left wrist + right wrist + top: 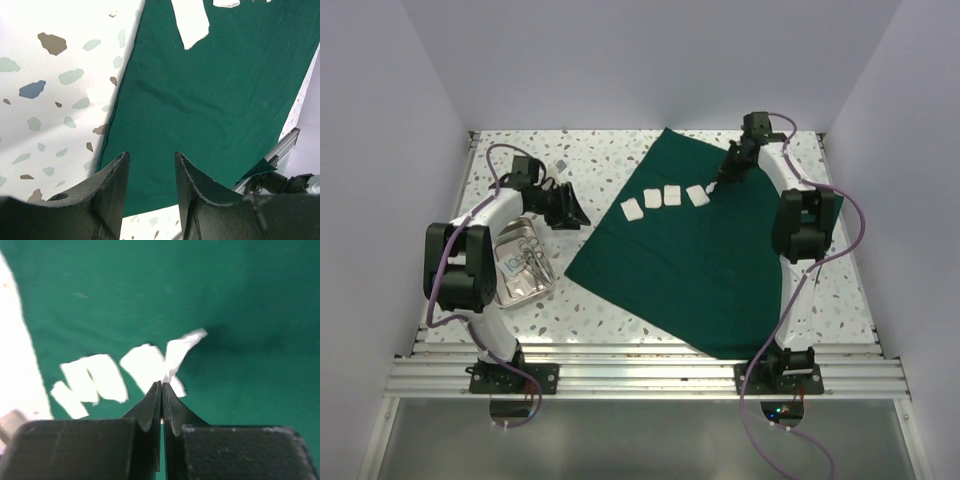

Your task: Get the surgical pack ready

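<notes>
The dark green cloth (700,260) lies spread flat over the middle and right of the table. Several white gauze squares (653,199) sit in a row near its far left edge. My right gripper (717,183) is at the right end of that row, shut on the edge of one gauze square (184,345), which hangs down from its tips (162,383). My left gripper (570,210) hovers open and empty by the cloth's left edge (150,159). The steel tray (542,285) holding silver instruments (528,260) rests near the left arm.
Speckled tabletop (55,90) shows left of the cloth. In the left wrist view the cloth (210,100) runs toward the aluminium rail (282,147) at the table's near edge. White walls close in both sides.
</notes>
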`<state>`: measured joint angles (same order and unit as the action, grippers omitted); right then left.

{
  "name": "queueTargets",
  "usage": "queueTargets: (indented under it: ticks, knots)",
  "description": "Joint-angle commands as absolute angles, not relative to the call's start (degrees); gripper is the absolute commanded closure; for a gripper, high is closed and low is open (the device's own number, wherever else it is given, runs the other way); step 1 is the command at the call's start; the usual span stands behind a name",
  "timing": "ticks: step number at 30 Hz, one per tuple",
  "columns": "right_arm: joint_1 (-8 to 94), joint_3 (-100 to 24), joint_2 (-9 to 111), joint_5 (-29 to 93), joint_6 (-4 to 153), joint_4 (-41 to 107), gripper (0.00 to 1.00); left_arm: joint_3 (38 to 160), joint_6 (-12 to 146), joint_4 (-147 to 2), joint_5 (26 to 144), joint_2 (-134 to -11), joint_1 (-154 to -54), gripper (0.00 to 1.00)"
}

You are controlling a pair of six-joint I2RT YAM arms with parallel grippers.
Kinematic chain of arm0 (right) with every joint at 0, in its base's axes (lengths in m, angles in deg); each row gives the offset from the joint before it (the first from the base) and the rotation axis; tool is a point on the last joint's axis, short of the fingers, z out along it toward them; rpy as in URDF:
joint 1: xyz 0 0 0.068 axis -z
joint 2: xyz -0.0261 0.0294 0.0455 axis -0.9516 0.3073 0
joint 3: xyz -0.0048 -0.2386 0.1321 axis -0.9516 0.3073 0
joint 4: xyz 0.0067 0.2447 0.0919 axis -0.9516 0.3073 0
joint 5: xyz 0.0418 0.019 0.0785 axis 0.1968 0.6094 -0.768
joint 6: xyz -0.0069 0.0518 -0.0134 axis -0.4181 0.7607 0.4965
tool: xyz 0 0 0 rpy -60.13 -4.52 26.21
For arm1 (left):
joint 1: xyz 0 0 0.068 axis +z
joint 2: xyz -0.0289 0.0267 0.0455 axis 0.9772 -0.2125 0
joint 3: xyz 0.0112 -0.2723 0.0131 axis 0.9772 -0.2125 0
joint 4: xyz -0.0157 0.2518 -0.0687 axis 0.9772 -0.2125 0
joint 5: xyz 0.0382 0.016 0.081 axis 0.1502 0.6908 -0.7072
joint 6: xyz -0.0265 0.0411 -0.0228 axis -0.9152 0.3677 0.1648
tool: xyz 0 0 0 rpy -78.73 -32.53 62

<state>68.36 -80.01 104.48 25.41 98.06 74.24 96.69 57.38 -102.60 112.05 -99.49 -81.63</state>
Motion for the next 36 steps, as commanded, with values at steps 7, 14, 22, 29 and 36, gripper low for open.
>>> queueTargets:
  ticks: [7,14,22,29,36]
  knots:
    - [65.3,-77.4,97.4,18.3,104.4,65.2,1.0,96.7,57.2,-101.2,113.8,-99.7,-82.0,0.55]
    - [64.0,-77.9,100.3,17.2,104.8,64.9,1.0,96.9,57.2,-101.5,113.8,-99.6,-82.1,0.55]
    - [64.2,-76.4,101.6,18.3,101.5,66.6,1.0,97.1,57.1,-101.6,113.7,-99.6,-82.1,0.55]
    - [64.1,-75.9,103.3,17.2,98.7,67.3,1.0,96.9,57.5,-101.6,114.1,-99.6,-82.1,0.55]
    - [64.3,-76.9,104.4,18.6,96.8,69.4,1.0,97.2,57.4,-101.5,114.2,-99.6,-82.1,0.55]
